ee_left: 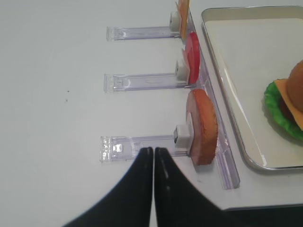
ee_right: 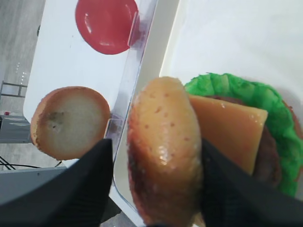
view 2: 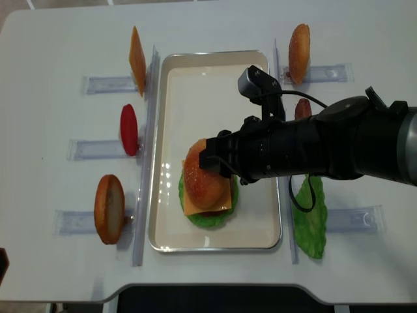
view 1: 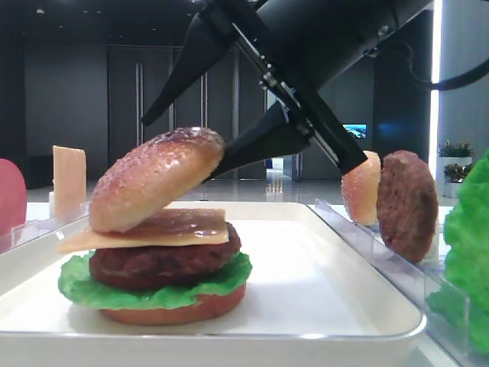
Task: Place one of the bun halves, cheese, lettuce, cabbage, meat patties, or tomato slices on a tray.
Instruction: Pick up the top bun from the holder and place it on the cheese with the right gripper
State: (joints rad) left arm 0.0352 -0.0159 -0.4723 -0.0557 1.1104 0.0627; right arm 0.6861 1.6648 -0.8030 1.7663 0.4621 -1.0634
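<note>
A stacked burger stands on the white tray (view 1: 321, 267) (view 2: 215, 65): reddish base, green lettuce (view 1: 76, 287) (ee_right: 265, 99), meat patty (view 1: 160, 264), then a cheese slice (view 1: 153, 237) (ee_right: 227, 127). A glossy brown bun half (view 1: 157, 180) (ee_right: 163, 151) (view 2: 201, 171) lies tilted on the cheese. My right gripper (view 1: 179, 145) (ee_right: 156, 144) (view 2: 216, 160) straddles this bun, open. One finger touches the bun's side; the other stands clear of it with a visible gap. My left gripper (ee_left: 154, 150) is shut and empty over the bare table, left of the tray.
Clear plastic holders line both sides of the tray. On the left stand a bun half (view 2: 109, 208) (ee_left: 203, 125), a tomato slice (view 2: 129, 129) and a cheese slice (view 2: 137, 51). On the right stand a bun half (view 2: 299, 44), a patty (view 1: 405, 202) and lettuce (view 2: 309, 215).
</note>
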